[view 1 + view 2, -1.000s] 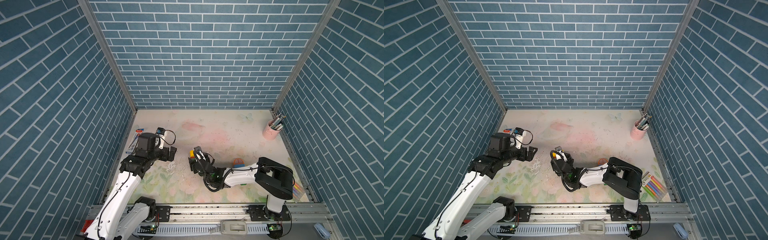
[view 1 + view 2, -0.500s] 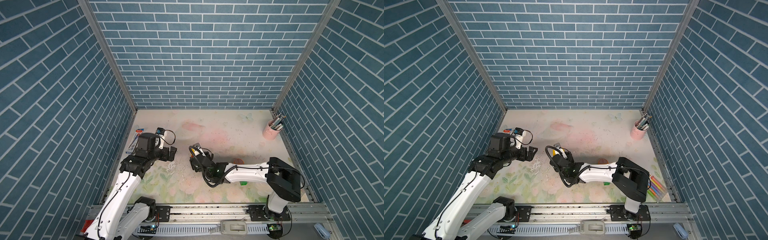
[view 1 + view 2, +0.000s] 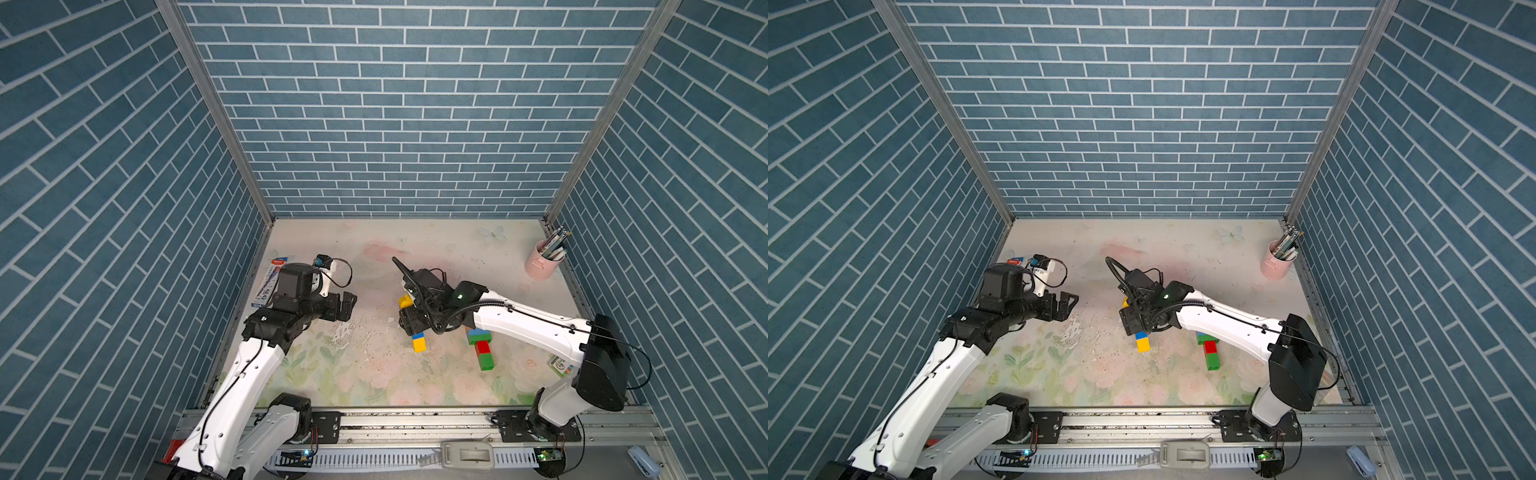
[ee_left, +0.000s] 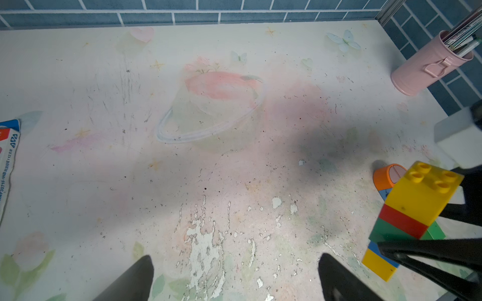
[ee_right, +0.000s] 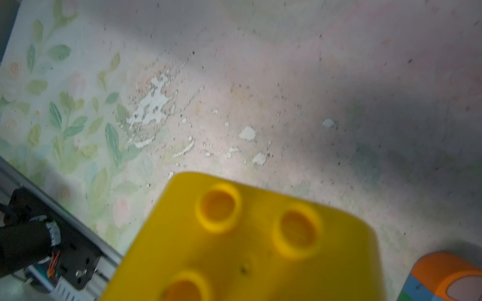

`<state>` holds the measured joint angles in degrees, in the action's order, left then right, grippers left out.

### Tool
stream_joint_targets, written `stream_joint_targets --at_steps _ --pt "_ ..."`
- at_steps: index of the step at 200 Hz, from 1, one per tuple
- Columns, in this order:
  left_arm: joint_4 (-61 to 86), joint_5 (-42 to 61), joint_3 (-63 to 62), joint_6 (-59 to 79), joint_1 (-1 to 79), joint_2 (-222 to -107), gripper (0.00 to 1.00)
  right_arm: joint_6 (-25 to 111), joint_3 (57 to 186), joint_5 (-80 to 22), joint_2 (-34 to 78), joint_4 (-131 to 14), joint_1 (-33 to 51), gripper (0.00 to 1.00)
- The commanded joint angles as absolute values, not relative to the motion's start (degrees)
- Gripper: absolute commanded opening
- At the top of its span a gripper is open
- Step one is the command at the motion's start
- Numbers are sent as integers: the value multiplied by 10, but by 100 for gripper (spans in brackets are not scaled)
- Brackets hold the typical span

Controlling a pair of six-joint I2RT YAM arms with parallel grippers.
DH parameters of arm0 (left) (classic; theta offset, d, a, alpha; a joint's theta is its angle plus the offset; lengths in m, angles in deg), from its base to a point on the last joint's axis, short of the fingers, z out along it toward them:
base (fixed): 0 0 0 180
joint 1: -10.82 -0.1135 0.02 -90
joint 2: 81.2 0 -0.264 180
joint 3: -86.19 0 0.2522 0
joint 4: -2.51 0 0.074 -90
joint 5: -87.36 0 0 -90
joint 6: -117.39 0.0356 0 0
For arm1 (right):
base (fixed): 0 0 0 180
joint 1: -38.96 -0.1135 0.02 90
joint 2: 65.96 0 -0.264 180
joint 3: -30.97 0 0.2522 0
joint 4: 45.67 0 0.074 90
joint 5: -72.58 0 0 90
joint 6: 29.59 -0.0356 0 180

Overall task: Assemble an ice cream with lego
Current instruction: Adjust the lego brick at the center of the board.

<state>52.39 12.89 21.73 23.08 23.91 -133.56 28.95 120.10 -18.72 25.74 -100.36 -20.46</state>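
Progress, my read: nearly done. Two separate ice creams are built.

Nearest, by the right arm's base, is a small printed pack [image 3: 560, 365], mostly hidden, so I can't tell its contents.

Next is the lying lego stack [image 3: 482, 351], flat on the desk [image 3: 374, 374]. It runs green, red, green, with its far end under the right arm. The left wrist view shows an orange rounded brick [image 4: 387, 177] with blue behind it there, likely the scoop end. Nothing grips it.

Just beside it, towards the middle, the right hand [image 3: 411, 322] is clamped on the yellow-topped lego stack [image 4: 414, 206], a black finger on each side. The stack is tilted and runs yellow, red, green, blue, yellow. I can't tell whether its low end touches the desk. The right wrist view shows only the studded yellow top, blurred.

The left hand [image 3: 344, 305] is well apart from both stacks, fingers spread wide, gripping nothing, above bare worn desk.

A flat stationery pack [image 3: 269, 284] lies at the left edge, closed. Its contents aren't visible.

In the far right corner a pink pen cup [image 3: 542, 268] stands upright with pens [image 3: 556, 245] sticking out. There is no lego in it.

Left to do, judged: set the held ice cream down on the desk. The set-down needs care because the carried stack is tilted. No loose bricks are seen elsewhere.
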Motion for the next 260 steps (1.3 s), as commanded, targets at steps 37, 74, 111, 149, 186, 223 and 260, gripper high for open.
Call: stream_joint_targets --at_steps 37,74,111,149,186,223,260 --pt "520 147 226 230 235 -1337 99 290 1254 -327 325 -1235 -179 0" --pt "519 153 227 230 234 -1336 100 293 1244 -358 369 -1237 -166 0" --pt "519 157 226 230 234 -1336 100 307 1242 -386 413 -1234 -154 0" --pt "519 162 227 231 233 -1337 99 324 1240 -396 447 -1244 -144 0" --pt "519 163 227 231 231 -1339 100 328 1237 -389 470 -1245 -142 0" --pt "519 165 227 231 230 -1342 100 322 1229 -381 484 -1235 -142 0" --pt "519 165 227 231 229 -1343 99 319 1223 -378 491 -1228 -142 5"
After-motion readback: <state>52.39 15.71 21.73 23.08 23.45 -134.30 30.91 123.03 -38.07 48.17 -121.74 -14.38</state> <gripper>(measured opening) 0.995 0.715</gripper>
